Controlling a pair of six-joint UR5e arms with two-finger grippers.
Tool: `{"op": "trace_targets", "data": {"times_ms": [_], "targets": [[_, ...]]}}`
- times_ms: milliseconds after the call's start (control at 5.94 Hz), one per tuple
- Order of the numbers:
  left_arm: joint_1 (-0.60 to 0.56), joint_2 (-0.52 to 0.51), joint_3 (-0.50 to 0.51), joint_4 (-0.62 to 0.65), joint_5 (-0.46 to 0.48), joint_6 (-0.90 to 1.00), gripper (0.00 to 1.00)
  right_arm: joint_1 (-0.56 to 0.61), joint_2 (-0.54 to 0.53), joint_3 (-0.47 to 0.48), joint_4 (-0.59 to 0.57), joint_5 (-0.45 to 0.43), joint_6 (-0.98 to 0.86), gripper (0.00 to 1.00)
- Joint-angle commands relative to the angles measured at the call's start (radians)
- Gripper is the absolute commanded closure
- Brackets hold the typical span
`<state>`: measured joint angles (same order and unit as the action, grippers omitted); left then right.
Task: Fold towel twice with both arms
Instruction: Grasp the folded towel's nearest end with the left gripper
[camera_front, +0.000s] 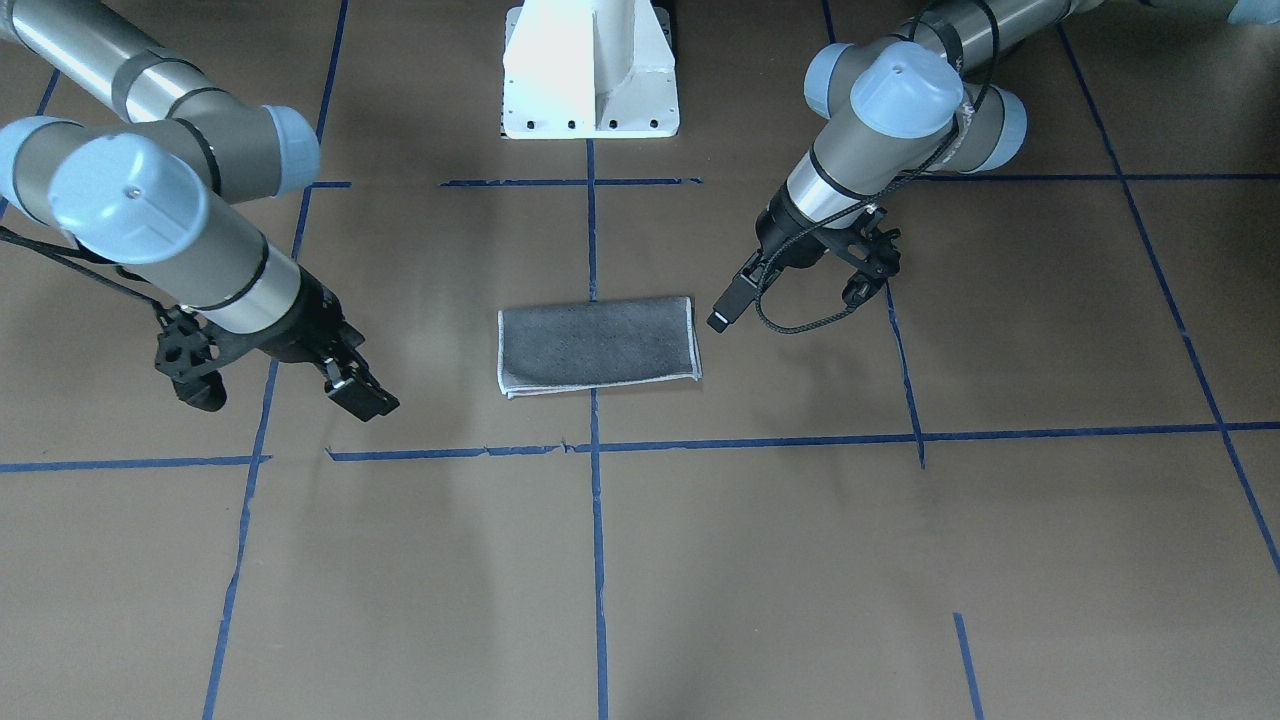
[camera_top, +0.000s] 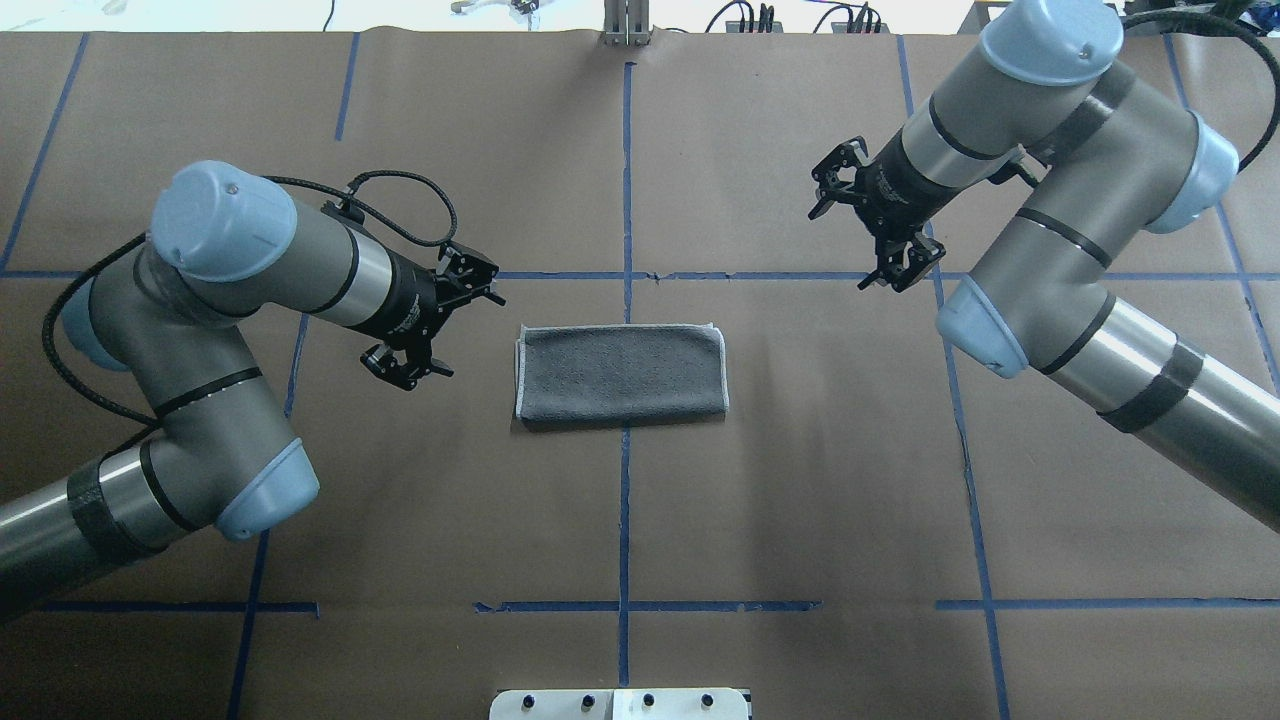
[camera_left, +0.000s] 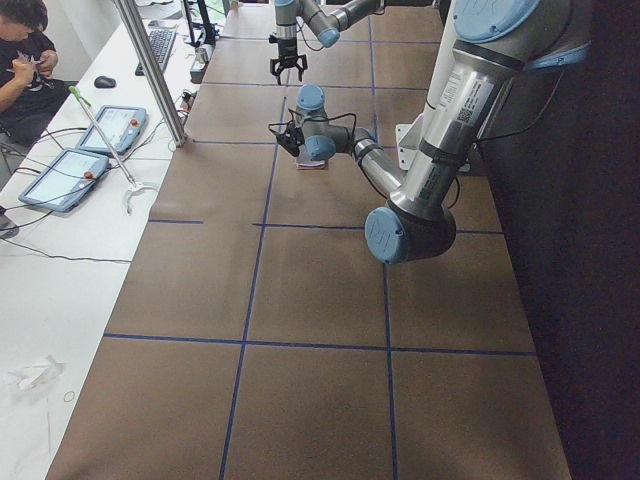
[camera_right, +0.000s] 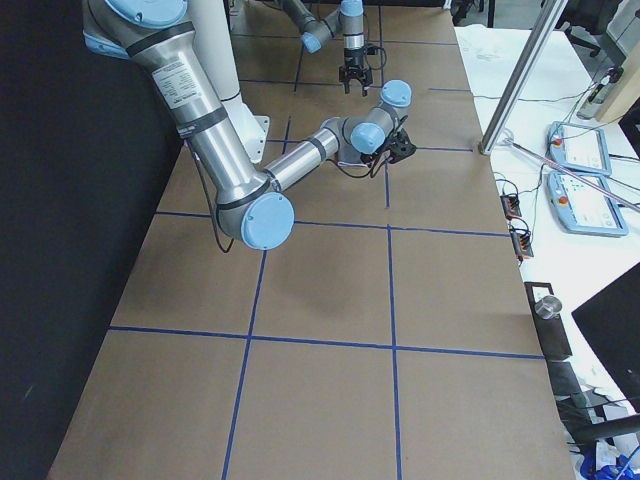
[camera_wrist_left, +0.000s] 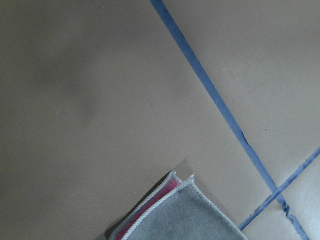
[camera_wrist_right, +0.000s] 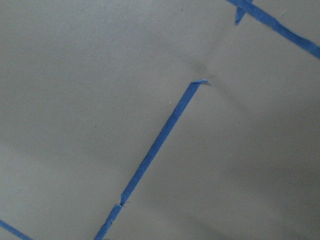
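The towel (camera_front: 598, 343) lies flat in the middle of the table, folded into a rectangle with its grey face up and its pale border showing; it also shows in the overhead view (camera_top: 620, 372). The left wrist view shows one of its corners (camera_wrist_left: 175, 220), with a pink strip between the layers. My left gripper (camera_top: 472, 335) is open and empty, above the table just off the towel's short edge on my left; it also shows in the front view (camera_front: 788, 308). My right gripper (camera_top: 838, 250) is open and empty, farther from the towel on my right and toward the far side (camera_front: 290, 400).
Blue tape lines (camera_top: 626, 200) cross the brown table cover. The white pedestal base (camera_front: 590, 70) stands at the robot's side of the table. In the left side view, an operator (camera_left: 25, 50), tablets (camera_left: 105, 128) and a metal post (camera_left: 150, 70) are beside the table.
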<state>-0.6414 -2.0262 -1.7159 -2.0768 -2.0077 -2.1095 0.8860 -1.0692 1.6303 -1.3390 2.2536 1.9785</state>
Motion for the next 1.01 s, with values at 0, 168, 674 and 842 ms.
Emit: {"op": "trace_targets", "data": {"times_ms": [0,168,674,842], "targets": [[0.151,-0.026,0.022,0.001,0.169,0.096,0.0,0.004,-0.05,0.029,0.001,-0.035,-0.085,0.0],[0.16,-0.037,0.059,0.0,0.187,0.097,0.0,0.005,-0.061,0.029,0.001,-0.04,-0.098,0.0],[0.163,-0.063,0.116,-0.003,0.187,0.089,0.13,-0.004,-0.071,0.029,0.001,-0.04,-0.099,0.0],[0.163,-0.066,0.116,-0.003,0.187,0.088,0.3,-0.004,-0.071,0.031,0.003,-0.04,-0.099,0.0]]}}
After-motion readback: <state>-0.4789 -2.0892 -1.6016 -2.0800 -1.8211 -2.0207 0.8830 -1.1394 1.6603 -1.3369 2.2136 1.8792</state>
